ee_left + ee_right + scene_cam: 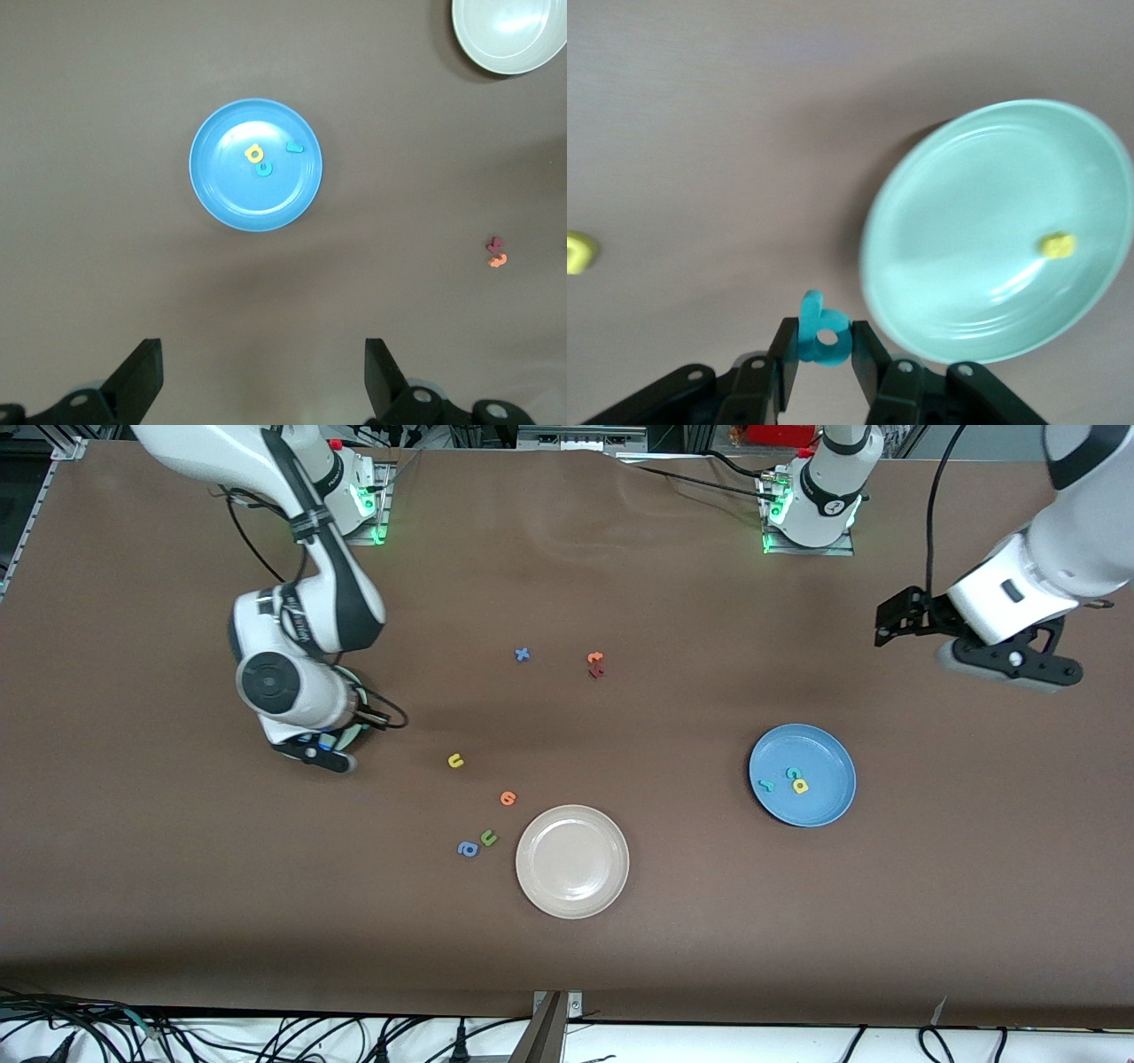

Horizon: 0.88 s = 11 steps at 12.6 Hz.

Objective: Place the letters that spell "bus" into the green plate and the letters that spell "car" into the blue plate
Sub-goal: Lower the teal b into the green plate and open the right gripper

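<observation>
Between the right gripper's (825, 354) pinching jaws, teal "b" (822, 335), green plate (957, 301) just beside holding a yellow letter (1057, 245), left gripper (264, 376) waiting, jaws spread, high up, short of blue plate (221, 190).

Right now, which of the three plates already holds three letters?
The blue plate, at the left arm's end of the table: three small letters lie in it. The beige plate is bare; the green plate shows one.

Bright overhead light; glare on green plate (983, 221); right wrist view blurry.

three letters (791, 779) in plate (828, 808)
</observation>
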Motion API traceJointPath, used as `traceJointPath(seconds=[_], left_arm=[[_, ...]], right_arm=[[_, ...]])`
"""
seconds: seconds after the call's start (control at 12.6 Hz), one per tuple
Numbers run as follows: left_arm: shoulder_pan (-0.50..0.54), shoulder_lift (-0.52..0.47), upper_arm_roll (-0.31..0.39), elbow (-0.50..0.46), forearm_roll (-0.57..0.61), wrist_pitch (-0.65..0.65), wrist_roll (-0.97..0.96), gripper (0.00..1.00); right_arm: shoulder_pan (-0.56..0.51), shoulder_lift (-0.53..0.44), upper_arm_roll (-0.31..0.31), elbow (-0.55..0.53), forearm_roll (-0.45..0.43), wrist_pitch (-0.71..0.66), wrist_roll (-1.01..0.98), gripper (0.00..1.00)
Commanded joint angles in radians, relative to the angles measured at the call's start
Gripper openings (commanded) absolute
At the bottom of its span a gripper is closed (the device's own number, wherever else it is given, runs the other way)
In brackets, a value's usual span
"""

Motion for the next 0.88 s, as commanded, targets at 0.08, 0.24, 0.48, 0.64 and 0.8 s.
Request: traceJointPath(seconds=[0.08, 0.24, 0.48, 0.64, 0.8], left_arm=[[-0.012, -0.077, -0.006, -0.045, 0.089, 0.036, 0.021, 1.00], [-0.009, -0.065, -0.016, 0.004, 0.090, 0.007, 0.017, 1.00], [-0.001, -0.025, -0.038, 0.073, 0.077, -0.063, 0.011, 1.00], [-0.001, -0.015, -0.036, 0.084, 0.073, -0.066, -0.026, 1.00], [-0.004, -0.015, -0.038, 0.087, 0.073, -0.066, -0.045, 1.00]], right_arm=[[0.005, -0.089, -0.081, -0.274, -0.005, 0.224, -0.181, 0.00], [0.004, -0.080, -0.115, -0.346, -0.004, 0.331, -0.262, 0.00], [0.002, -0.077, -0.148, -0.356, -0.004, 0.328, -0.335, 0.23], [0.004, -0.082, -0.150, -0.355, 0.001, 0.323, -0.332, 0.93], [0.004, -0.106, -0.149, -0.346, 0.004, 0.301, -0.320, 0.98]])
